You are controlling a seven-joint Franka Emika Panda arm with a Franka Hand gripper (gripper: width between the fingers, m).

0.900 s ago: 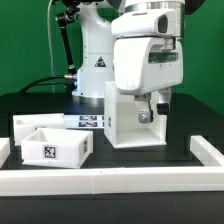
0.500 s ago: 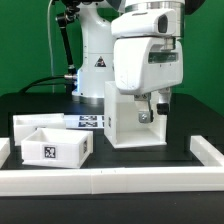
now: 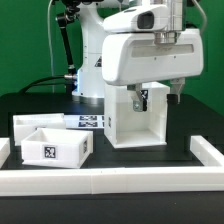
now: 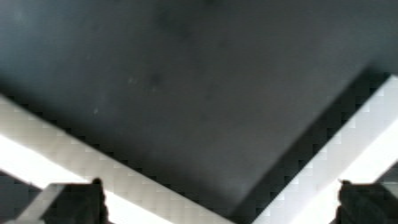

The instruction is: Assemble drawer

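The drawer's white hollow housing (image 3: 125, 125) stands upright in the middle of the black table, its open side facing the camera. Two white open-top trays lie at the exterior view's left: one with a black-and-white tag (image 3: 55, 150) in front, and a second (image 3: 30, 125) behind it. My gripper (image 3: 158, 95) hangs at the housing's top edge, under the large white hand. In the wrist view my gripper (image 4: 217, 205) is open, fingers (image 4: 71, 205) wide apart with nothing between them, over dark table and two white housing edges (image 4: 80, 150) that form a V.
The marker board (image 3: 90, 121) lies flat behind the trays, beside the housing. A low white rail (image 3: 110, 180) borders the table's front, with a side rail running back at the exterior view's right. The robot's base (image 3: 95, 60) stands behind the housing.
The hand has turned, looking wider and larger now. Its fingers have stayed at about the same height. The housing and trays have not moved.
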